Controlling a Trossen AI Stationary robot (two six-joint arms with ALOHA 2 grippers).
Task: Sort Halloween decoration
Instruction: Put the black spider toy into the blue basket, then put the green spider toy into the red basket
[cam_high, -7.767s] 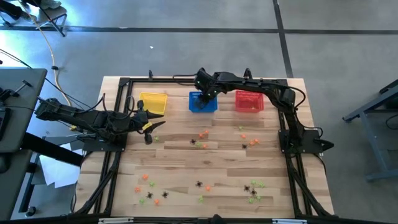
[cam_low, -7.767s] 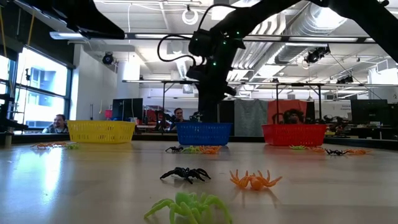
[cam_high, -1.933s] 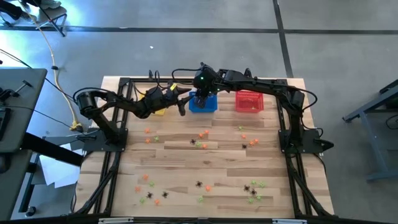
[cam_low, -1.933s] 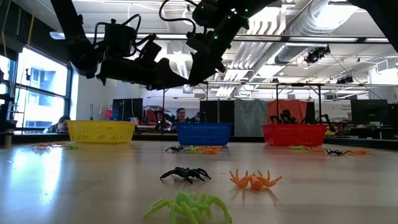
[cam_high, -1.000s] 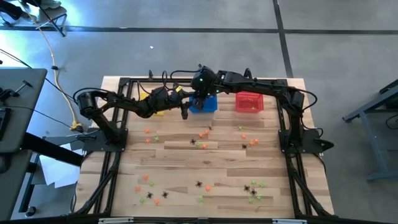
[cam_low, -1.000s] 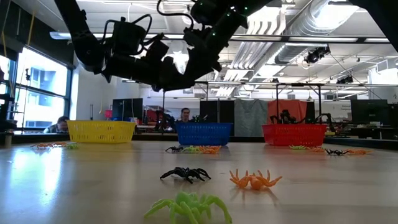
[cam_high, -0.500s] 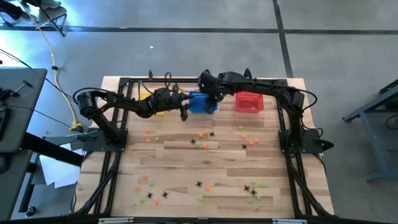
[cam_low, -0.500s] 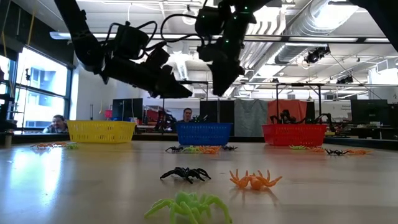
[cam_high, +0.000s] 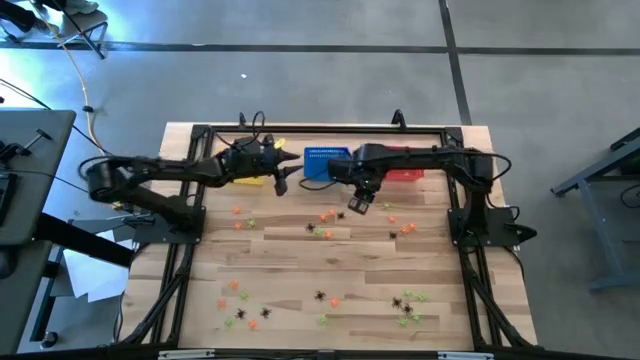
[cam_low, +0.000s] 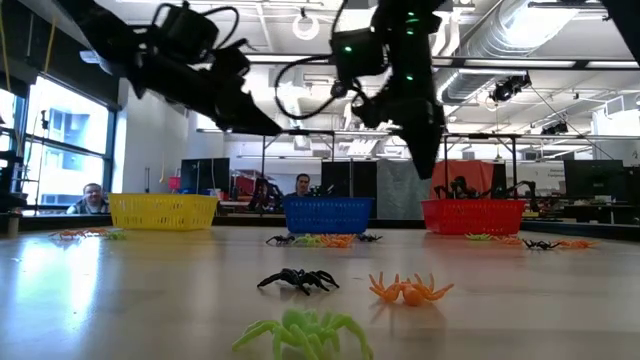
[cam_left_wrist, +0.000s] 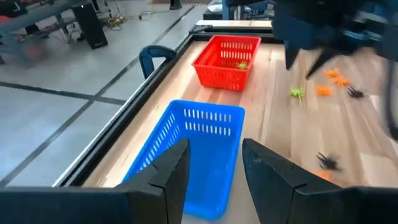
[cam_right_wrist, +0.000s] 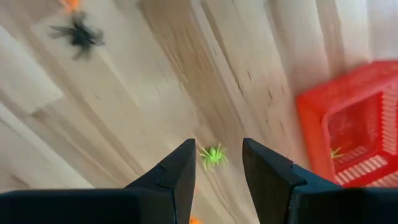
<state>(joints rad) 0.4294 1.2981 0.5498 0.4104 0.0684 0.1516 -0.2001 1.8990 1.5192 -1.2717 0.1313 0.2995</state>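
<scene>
Baskets (cam_high: 326, 163): three | arms: two, jaws parted, nothing held

The table (cam_high: 300, 270) is pale wood in long planks, smooth with a soft sheen that mirrors the room's lights in the low view. A black metal frame (cam_high: 190, 135) edges it, matt. The blue basket (cam_left_wrist: 186, 155) and red basket (cam_left_wrist: 227, 59) are slotted plastic mesh, lightly glossy; the yellow basket (cam_low: 163, 211) at the frame's 11 o'clock looks the same. The spiders are moulded plastic: a green one (cam_right_wrist: 212, 155), a black one (cam_low: 298, 280) with a shine, an orange one (cam_low: 408, 290). The floor (cam_high: 300, 70) is smooth grey concrete. Both arms look matt dark plastic or metal.
</scene>
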